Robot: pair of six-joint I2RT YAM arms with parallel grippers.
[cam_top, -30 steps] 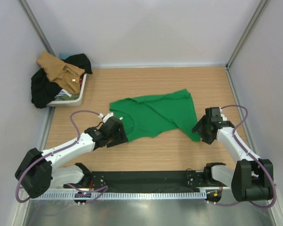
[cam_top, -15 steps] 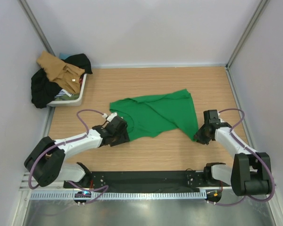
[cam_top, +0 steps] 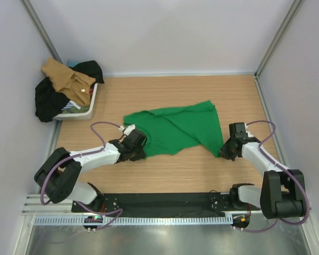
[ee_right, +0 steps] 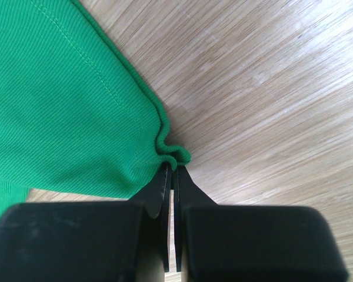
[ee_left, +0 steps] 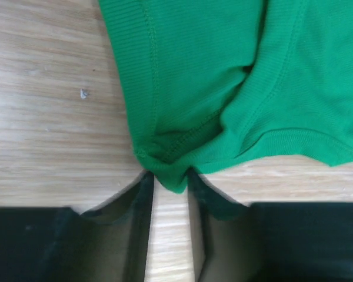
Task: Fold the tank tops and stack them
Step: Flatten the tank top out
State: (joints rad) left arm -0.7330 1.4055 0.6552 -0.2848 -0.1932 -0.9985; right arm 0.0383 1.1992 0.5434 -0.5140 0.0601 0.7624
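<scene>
Lying rumpled and part-folded on the wooden surface (cam_top: 165, 170), the green tank top (cam_top: 175, 130) spans the gap between the two arms, one corner at each pair of fingers. The right fingers (ee_right: 172, 171) are clenched on the ribbed hem corner, which bunches into a small roll just past their tips. The left fingers (ee_left: 169, 176) stand either side of the pointed corner by the armhole seam, cloth between them and a sliver of wood showing (whether they truly pinch it I cannot tell). Holding two opposite corners looks meant to let the arms lift and pull the garment flat before a fold. Bare wood lies beyond both pairs of fingers and behind them toward the arm bases, so there is room to draw the cloth either way. Far beyond the left fingers, by the wall, the tan tank top (cam_top: 64, 77) waits heaped on dark clothes (cam_top: 48, 101) in a white basket (cam_top: 91, 103), well apart.
</scene>
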